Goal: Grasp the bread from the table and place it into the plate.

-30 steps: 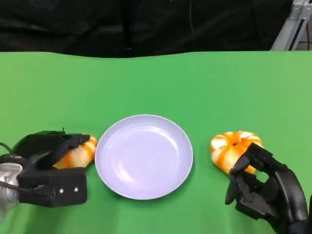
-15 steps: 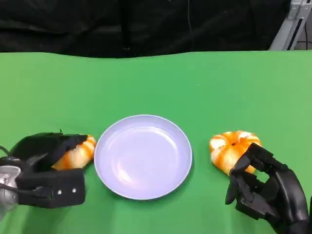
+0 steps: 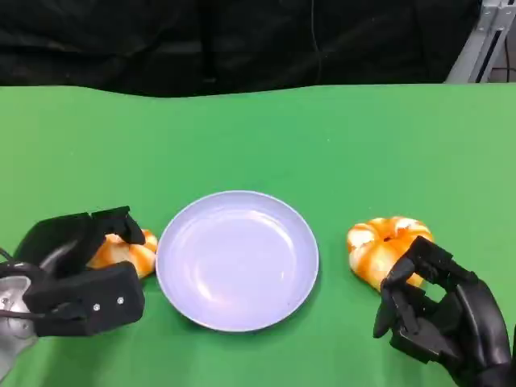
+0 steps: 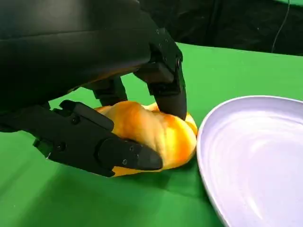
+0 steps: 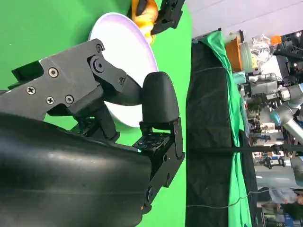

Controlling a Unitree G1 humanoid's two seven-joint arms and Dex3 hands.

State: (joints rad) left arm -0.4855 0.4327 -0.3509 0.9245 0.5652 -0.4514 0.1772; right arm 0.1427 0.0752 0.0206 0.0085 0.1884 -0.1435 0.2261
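Two orange-glazed pieces of bread flank a pale lavender plate (image 3: 238,260) at the middle of a green table (image 3: 258,137), one on each side of it; left of the plate, the robot's left hand (image 3: 76,274) has its black fingers (image 4: 165,90) curved over the top and a thumb along the near side of the left bread (image 3: 122,251), which sits on the cloth just beside the plate's left rim without clearly touching it; the left wrist view shows that bread (image 4: 151,135) enclosed between fingers above and thumb below, the fingers in contact with its crust, and the plate's rim (image 4: 203,142) close alongside; whether the bread is off the cloth cannot be told; the plate itself holds nothing and lies flat; right of the plate, the right bread (image 3: 385,246) rests on the table, apart from the rim, with the right hand (image 3: 435,314) just on its near side; that hand's fingers (image 3: 419,254) are partly curled and spread, their knuckles over the bread's near edge, but a closed hold on it is not shown; the right wrist view looks past the right hand (image 5: 118,109) across the plate (image 5: 130,52) to the left bread (image 5: 144,12) on its far side; behind the table hangs a black curtain (image 3: 242,40).
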